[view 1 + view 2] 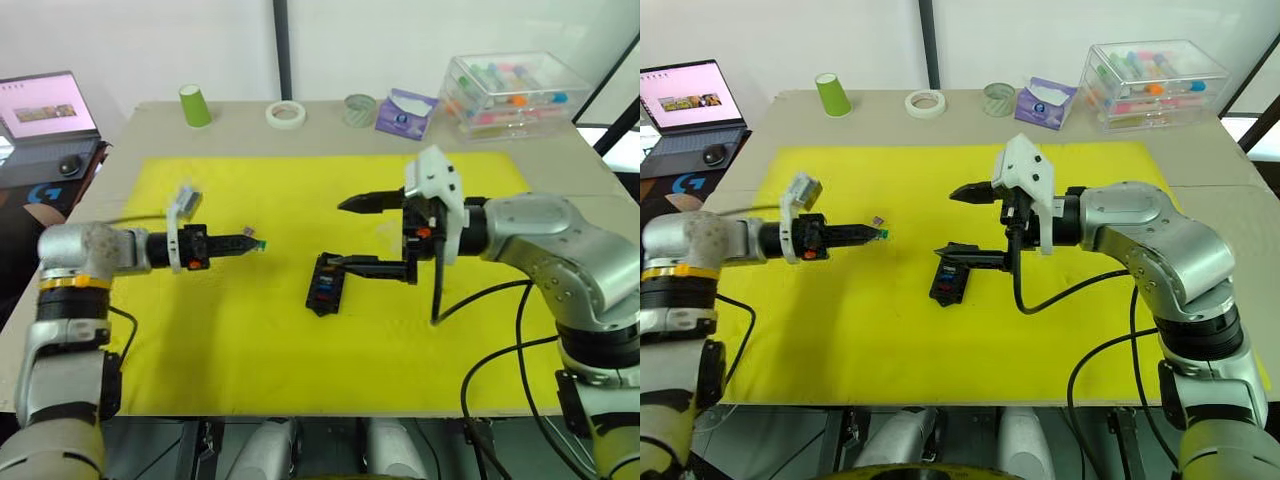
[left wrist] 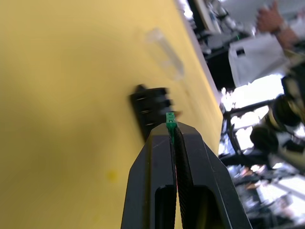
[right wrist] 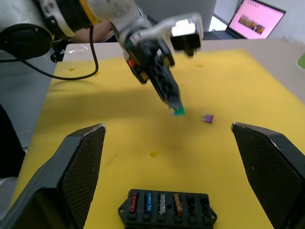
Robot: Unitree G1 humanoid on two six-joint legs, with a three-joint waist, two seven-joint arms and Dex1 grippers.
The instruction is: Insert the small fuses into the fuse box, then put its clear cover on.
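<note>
Head view: black fuse box [image 1: 325, 284] lies mid yellow mat [image 1: 250, 350], long axis running toward and away from the robot, directly under the wide-open right gripper [image 1: 345, 233]. Left wrist view: left gripper [image 2: 171, 130] pinched shut on a green fuse [image 2: 170, 118], its tip aimed toward the box. Right wrist view: four fuses seated, two slots empty; a purple fuse [image 3: 208, 118] lies loose just beside the green one.

Six fuses [image 3: 178, 111], one fuse box [image 3: 167, 208], one clear cover [image 2: 165, 51].

A beige desk [image 1: 150, 125] carries a yellow mat [image 1: 250, 350]. A white wall [image 1: 150, 40] stands behind. A laptop [image 1: 45, 105] glows far left.
</note>
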